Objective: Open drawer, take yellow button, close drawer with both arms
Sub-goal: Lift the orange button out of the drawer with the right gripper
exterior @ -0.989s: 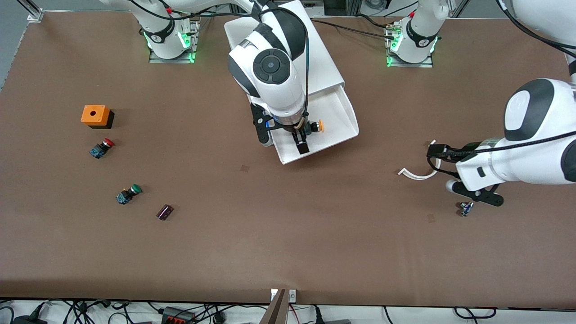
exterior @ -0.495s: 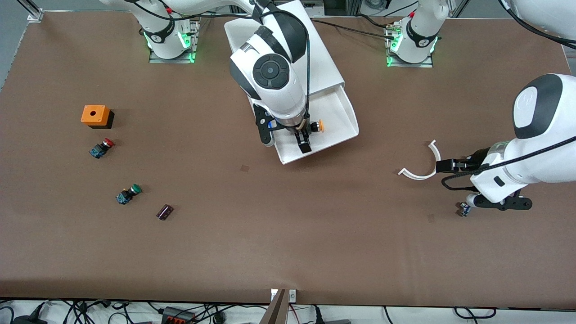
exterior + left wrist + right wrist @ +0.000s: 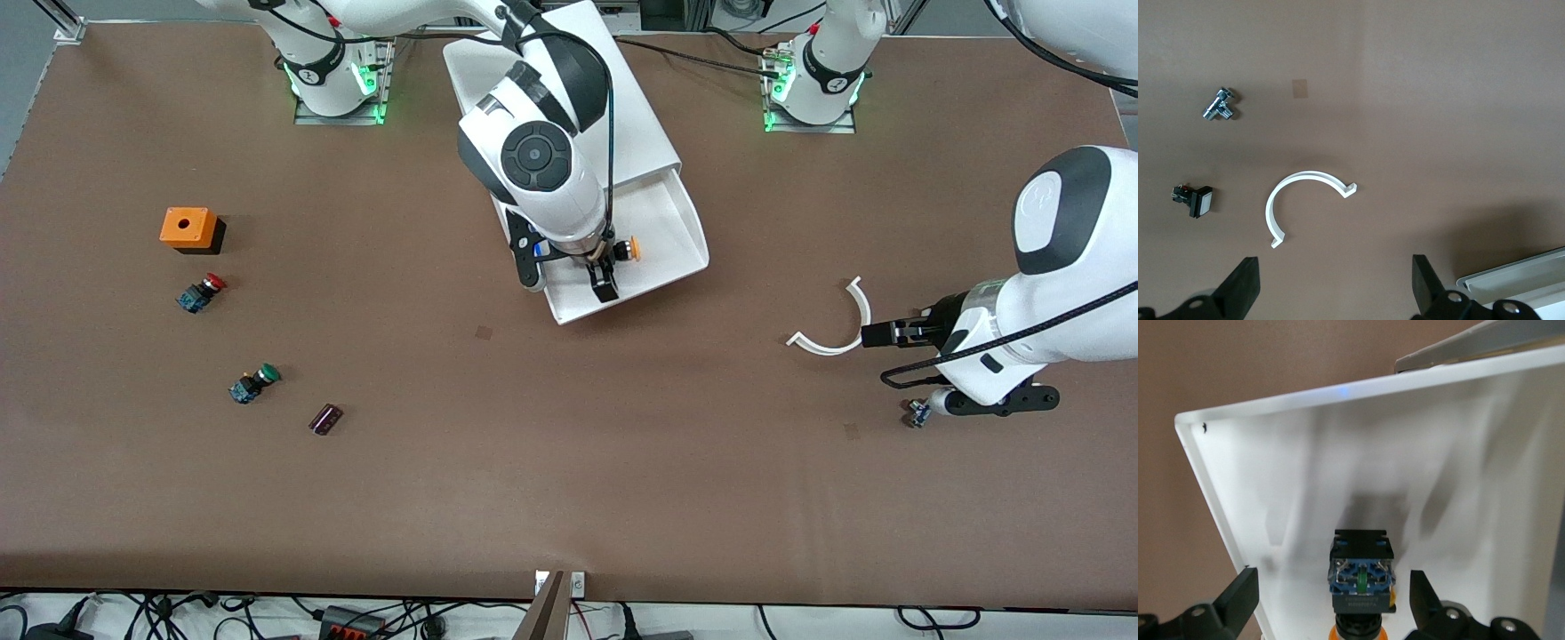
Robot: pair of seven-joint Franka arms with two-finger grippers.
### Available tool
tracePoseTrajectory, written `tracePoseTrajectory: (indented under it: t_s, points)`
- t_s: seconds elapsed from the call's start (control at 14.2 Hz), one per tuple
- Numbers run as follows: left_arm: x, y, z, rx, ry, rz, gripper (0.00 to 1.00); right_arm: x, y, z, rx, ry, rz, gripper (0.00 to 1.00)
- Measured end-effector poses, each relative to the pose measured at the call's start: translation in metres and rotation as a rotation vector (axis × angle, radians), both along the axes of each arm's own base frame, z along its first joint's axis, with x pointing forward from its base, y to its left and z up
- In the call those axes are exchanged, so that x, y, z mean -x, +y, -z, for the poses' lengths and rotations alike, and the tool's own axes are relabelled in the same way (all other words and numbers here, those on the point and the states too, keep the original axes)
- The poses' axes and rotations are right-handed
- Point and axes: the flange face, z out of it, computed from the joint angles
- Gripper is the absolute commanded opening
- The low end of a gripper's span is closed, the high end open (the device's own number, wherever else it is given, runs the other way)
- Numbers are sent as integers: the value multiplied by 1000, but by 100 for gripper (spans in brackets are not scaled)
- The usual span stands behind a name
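Observation:
The white cabinet (image 3: 642, 124) stands between the arm bases with its top drawer (image 3: 669, 222) pulled out. The orange-capped button (image 3: 629, 249) lies on its side in the drawer tray. My right gripper (image 3: 603, 277) is down in the tray and open. In the right wrist view one finger (image 3: 1241, 597) is on each side of the button's dark blue body (image 3: 1361, 577), with a gap on both sides. My left gripper (image 3: 880, 335) hangs open and empty over the bare table by the left arm's end; its fingers (image 3: 1243, 283) stand wide apart.
A white curved piece (image 3: 840, 331) lies by the left gripper, a small metal part (image 3: 918, 412) nearer the camera. Toward the right arm's end: an orange box (image 3: 188, 228), a red-capped button (image 3: 201, 293), a green-capped button (image 3: 253, 383), a small dark piece (image 3: 325, 419).
The left arm has drawn back toward its end of the table, away from the drawer. The right gripper has shifted slightly in the tray around the button.

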Motion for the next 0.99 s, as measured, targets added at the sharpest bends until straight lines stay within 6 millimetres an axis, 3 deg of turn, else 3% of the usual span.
tracePoseTrajectory:
  t_s: [0.28,0.49,0.64,0.78,0.85,0.99]
  points:
    - [0,0,0,-1,0,-3,100,5,5,1,0,7,-1,100]
    - [0,0,0,-1,0,-4,100,8,7,2,3,11,-3,87]
    - [0,0,0,-1,0,-4,100,8,7,3,5,13,-3,69]
    - [0,0,0,-1,0,-4,100,8,7,3,6,14,-4,31]
    - [0,0,0,-1,0,-4,100,9,7,3,7,15,-4,19]
    - [0,0,0,-1,0,-4,100,9,8,3,7,15,-6,9]
